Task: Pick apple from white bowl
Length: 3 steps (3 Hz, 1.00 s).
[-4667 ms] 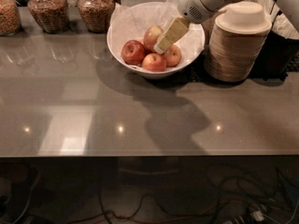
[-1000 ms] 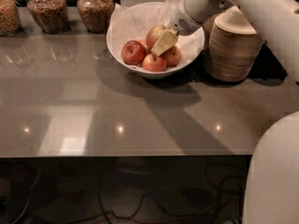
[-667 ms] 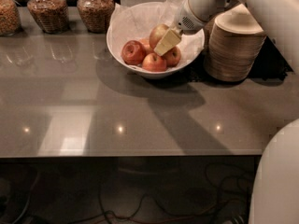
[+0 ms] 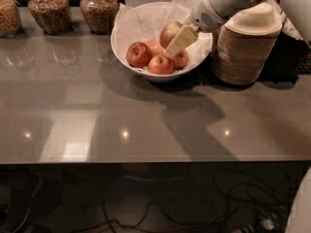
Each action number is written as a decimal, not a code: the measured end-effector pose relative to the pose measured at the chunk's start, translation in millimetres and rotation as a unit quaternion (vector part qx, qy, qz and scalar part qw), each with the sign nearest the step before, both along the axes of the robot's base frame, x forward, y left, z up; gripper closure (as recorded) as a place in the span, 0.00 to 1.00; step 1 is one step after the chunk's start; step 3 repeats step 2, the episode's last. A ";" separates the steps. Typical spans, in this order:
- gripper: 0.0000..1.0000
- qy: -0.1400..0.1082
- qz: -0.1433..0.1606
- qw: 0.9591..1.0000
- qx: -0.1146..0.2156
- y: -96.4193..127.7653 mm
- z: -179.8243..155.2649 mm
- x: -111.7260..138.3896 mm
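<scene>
The white bowl (image 4: pixel 121 42), lined with crinkled tissue paper, stands at the back middle of the grey table. My gripper (image 4: pixel 179 40) reaches into it from the upper right. Its pale finger (image 4: pixel 181 39) lies across the front of the large red-orange apple (image 4: pixel 168 31), and the gripper is shut on that apple. The apple sits higher than the others, near the bowl's back right. A darker red apple (image 4: pixel 138 54) and three smaller orange-red apples (image 4: pixel 160 65) lie low in the bowl. The second finger is hidden behind the apple.
A tall stack of beige disposable bowls (image 4: pixel 248 50) stands right beside the white bowl, under my arm. Three glass jars of grain (image 4: pixel 46 8) line the back left. The table's front edge (image 4: pixel 146 161) has cables below it.
The gripper and the large apple have moved a little to the right within the bowl. The other apples have stayed in place.
</scene>
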State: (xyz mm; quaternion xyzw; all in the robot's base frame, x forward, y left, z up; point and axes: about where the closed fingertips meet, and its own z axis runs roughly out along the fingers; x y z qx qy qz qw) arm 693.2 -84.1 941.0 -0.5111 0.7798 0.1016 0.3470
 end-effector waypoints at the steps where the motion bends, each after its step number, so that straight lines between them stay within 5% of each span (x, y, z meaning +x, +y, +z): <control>1: 1.00 -0.023 0.010 0.999 0.022 -10.7 18.9 -18.2; 2: 1.00 -0.057 0.014 0.997 0.045 -25.0 40.6 -42.6; 3: 1.00 -0.057 0.014 0.997 0.045 -25.0 40.6 -42.6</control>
